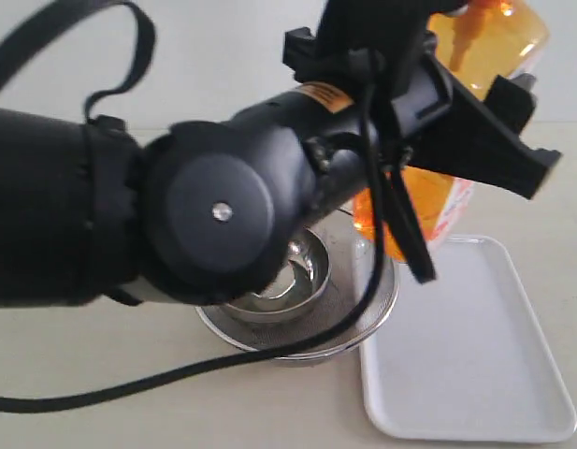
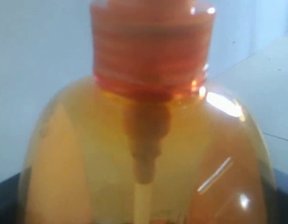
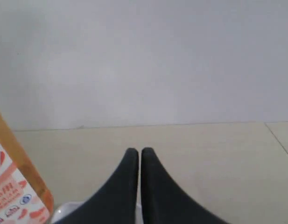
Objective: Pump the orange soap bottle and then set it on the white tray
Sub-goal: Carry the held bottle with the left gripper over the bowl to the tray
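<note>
Exterior view: the blurred left arm (image 1: pixel 176 215) looms nearest, hiding most of the steel bowl (image 1: pixel 288 281) and strainer (image 1: pixel 367 304). Behind it the left gripper (image 1: pixel 461 159) is clamped on the orange soap bottle (image 1: pixel 498 42), tilted, its pump head cut off. Its base is high in the air — not touching the white tray (image 1: pixel 466 355). The right gripper (image 3: pixel 135 161) shows only from its wrist — fingers together, holding nothing.

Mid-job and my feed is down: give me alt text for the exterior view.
The black left arm fills the foreground, its fingers clamped around the orange soap bottle, held in the air, above and to the right of a steel bowl that sits in a strainer. The white tray lies right of the strainer, its visible surface bare.
</note>
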Available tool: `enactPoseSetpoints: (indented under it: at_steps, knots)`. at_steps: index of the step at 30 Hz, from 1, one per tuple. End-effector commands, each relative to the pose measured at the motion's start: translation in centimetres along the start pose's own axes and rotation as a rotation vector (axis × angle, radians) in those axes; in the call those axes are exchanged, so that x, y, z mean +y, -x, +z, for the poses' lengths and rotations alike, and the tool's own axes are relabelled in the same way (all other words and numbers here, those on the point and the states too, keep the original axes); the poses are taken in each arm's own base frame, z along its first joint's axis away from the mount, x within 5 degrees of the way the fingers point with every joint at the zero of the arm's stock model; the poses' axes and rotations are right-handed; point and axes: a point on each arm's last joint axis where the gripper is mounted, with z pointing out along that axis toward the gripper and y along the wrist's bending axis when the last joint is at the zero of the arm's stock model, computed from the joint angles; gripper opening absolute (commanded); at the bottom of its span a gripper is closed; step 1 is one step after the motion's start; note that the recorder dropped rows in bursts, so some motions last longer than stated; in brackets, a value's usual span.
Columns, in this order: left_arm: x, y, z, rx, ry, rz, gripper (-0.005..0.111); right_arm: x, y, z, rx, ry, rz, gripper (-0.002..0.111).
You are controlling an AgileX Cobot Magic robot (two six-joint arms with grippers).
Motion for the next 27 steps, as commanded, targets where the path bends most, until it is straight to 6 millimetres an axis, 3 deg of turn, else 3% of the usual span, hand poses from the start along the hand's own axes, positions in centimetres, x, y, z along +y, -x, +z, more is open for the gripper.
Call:
enactPoseSetpoints:
  at_steps: [1, 14, 22, 27]
  knots:
    - [-1.8, 1.1, 1.7, -0.106, 0.002, -0.03, 0.005, -0.3, -0.2, -0.5, 0.019, 0.003, -0.019, 0.0]
    - [-4.1, -4.5, 6.1, -0.03, 0.004, -0.037, 0.005, -0.4, -0.7, -0.5, 0.078, -0.004, -0.098, 0.0]
    - [-4.9, -7.7, 7.0, 0.043, -0.016, -0.003, 0.005, -0.5, -1.0, -0.5, 0.107, -0.021, -0.138, 0.0]
    - [-5.1, -8.3, 7.1, 0.087, -0.039, -0.069, 0.005, -0.6, -1.1, -0.5, 0.124, -0.021, -0.175, 0.0]
